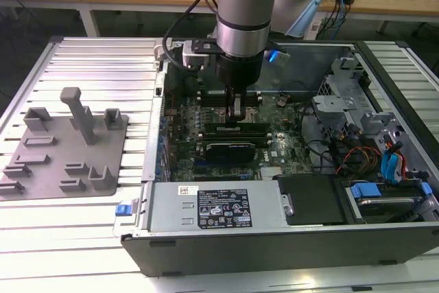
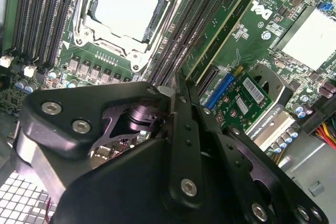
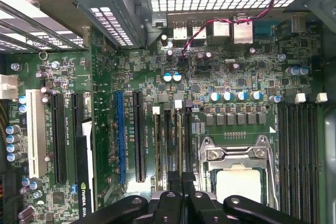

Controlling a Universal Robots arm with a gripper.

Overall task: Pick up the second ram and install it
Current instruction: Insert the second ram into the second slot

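The gripper (image 2: 181, 85), fingers drawn narrow, seems to pinch the top edge of the second ram (image 2: 212, 38) standing in a slot beside the CPU socket (image 2: 131, 9) (light, stiff, fragile: hold the edges).

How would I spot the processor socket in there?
Inside the open computer case, on the green motherboard, find the rows of long black slots. The processor socket sits between them: a square silver frame around a pale plate, unlike the narrow slots beside it.
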